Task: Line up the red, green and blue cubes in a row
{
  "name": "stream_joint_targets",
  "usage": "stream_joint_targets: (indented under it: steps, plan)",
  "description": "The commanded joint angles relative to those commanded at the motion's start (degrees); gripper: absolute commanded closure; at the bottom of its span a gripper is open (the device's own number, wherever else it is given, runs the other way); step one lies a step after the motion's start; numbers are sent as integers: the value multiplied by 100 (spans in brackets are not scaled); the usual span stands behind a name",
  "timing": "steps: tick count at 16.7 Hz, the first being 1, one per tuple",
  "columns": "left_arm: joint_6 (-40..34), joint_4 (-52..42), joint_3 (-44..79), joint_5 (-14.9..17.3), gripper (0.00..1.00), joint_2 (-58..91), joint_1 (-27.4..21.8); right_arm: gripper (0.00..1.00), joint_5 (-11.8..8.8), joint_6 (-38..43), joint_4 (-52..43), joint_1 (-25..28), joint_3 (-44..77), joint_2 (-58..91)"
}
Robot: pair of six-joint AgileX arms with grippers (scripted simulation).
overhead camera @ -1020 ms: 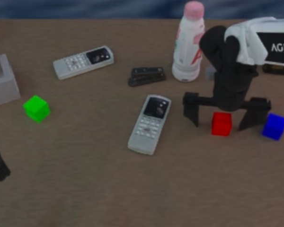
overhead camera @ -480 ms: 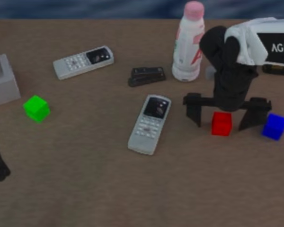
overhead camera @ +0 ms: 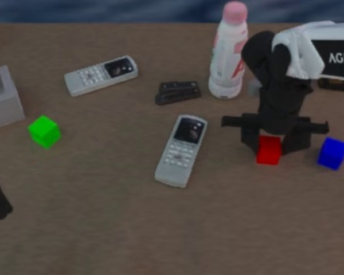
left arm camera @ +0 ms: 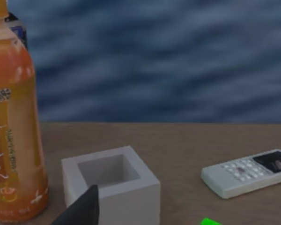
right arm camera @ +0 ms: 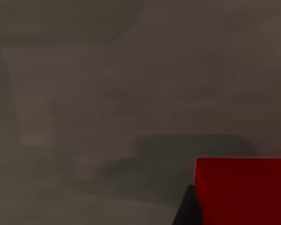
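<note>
Table (overhead camera: 103, 217): red cube (overhead camera: 269, 150) clamped in right gripper (overhead camera: 269, 140).

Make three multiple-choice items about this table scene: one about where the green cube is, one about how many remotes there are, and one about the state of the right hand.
1. Where is the green cube?
A. On the table's left side, near the pale grey hollow block
B. Beside the blue cube
C. On top of a remote

2. How many grey remotes lie on the table?
A. One
B. Two
C. Four

3. What is the right hand doing?
A. Parked off the table
B. Holding the pink-capped bottle
C. Its fingers are closed in on the red cube

Answers:
1. A: the top view shows it at the left, just below the block.
2. B: one remote is at upper left, one remote near the centre.
3. C: the dark fingers meet the cube's two sides.
</note>
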Motion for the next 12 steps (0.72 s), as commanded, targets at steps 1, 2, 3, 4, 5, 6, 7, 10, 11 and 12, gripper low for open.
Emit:
stream_joint_targets:
  steps: [1, 2, 3, 4, 5, 6, 7, 10, 11, 12]
  plan:
    - [0, 0, 0, 0, 0, 0, 0, 100, 0, 0, 0, 0, 0, 0]
    - [0, 0, 0, 0, 0, 0, 0, 100, 0, 0, 0, 0, 0, 0]
    - [0, 0, 0, 0, 0, 0, 0, 100, 0, 0, 0, 0, 0, 0]
    - [0, 0, 0, 0, 0, 0, 0, 100, 0, 0, 0, 0, 0, 0]
    - [0, 0, 0, 0, 0, 0, 0, 100, 0, 0, 0, 0, 0, 0]
    - [0, 0, 0, 0, 0, 0, 0, 100, 0, 0, 0, 0, 0, 0]
    - [0, 0, 0, 0, 0, 0, 0, 100, 0, 0, 0, 0, 0, 0]
    - [0, 0, 0, 0, 0, 0, 0, 100, 96, -58, -123, -16, 73, -224]
    - [0, 0, 0, 0, 0, 0, 0, 100, 95, -61, -203, -7, 140, -247]
    - [0, 0, 0, 0, 0, 0, 0, 100, 96, -61, -341, 0, 241, -288]
